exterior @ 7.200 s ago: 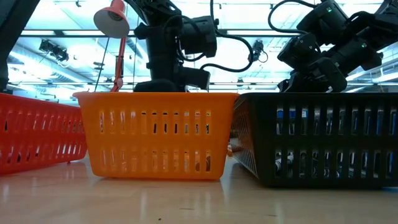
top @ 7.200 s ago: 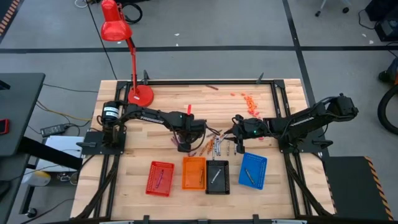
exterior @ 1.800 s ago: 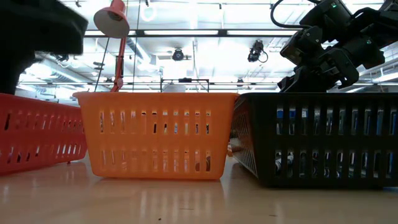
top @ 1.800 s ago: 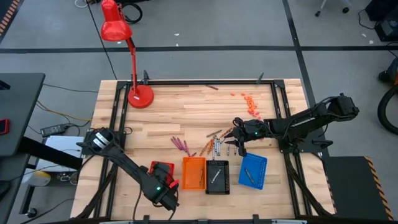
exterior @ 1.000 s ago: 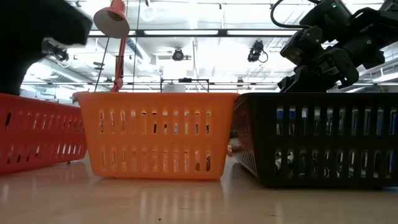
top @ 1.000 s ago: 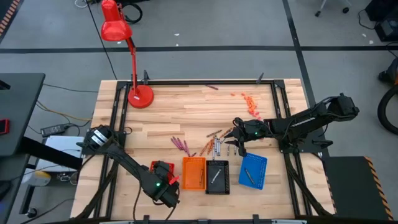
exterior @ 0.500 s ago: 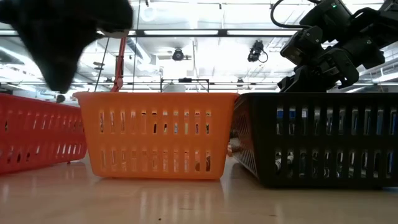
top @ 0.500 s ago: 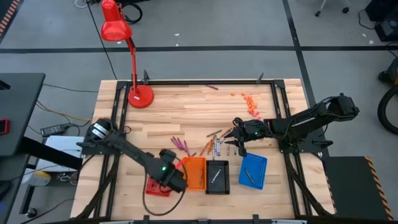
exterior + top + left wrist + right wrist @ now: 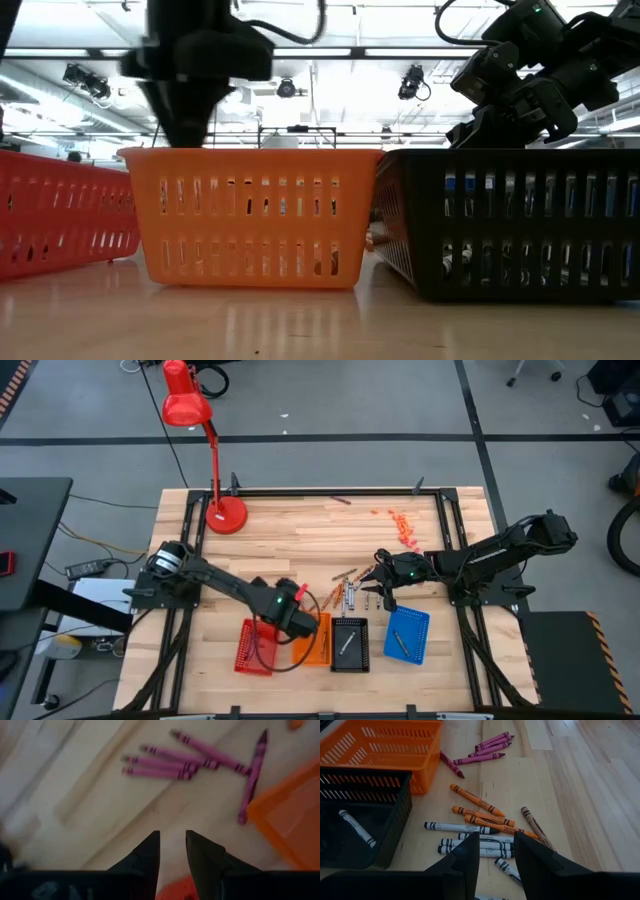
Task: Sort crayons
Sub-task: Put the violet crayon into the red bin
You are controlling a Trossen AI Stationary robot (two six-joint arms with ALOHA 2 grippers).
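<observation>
I see the big wooden desk first, with a red lamp at its far left corner and four mesh trays in a row near the front: the red tray, orange tray, black tray and blue tray. My left claw hangs over the gap between the red and orange trays, its two fingers a small way apart with nothing between them. My right claw waits low over the loose pile by the black tray, fingers also apart and empty. The crayons lie on the desk just behind the trays: the purple crayons sit in a small bunch straight ahead of the left claw, with one lying just beside the orange tray's corner, and the orange crayons and white crayons lie mixed together under the right claw. One white crayon already rests in the black tray. I think my next job is to grab a purple one with the left claw. To do that well I should pick the crayon at the edge of the bunch, turn the fingers to cross it, and come straight down so I pinch one stick and do not bump its neighbours or the tray wall
</observation>
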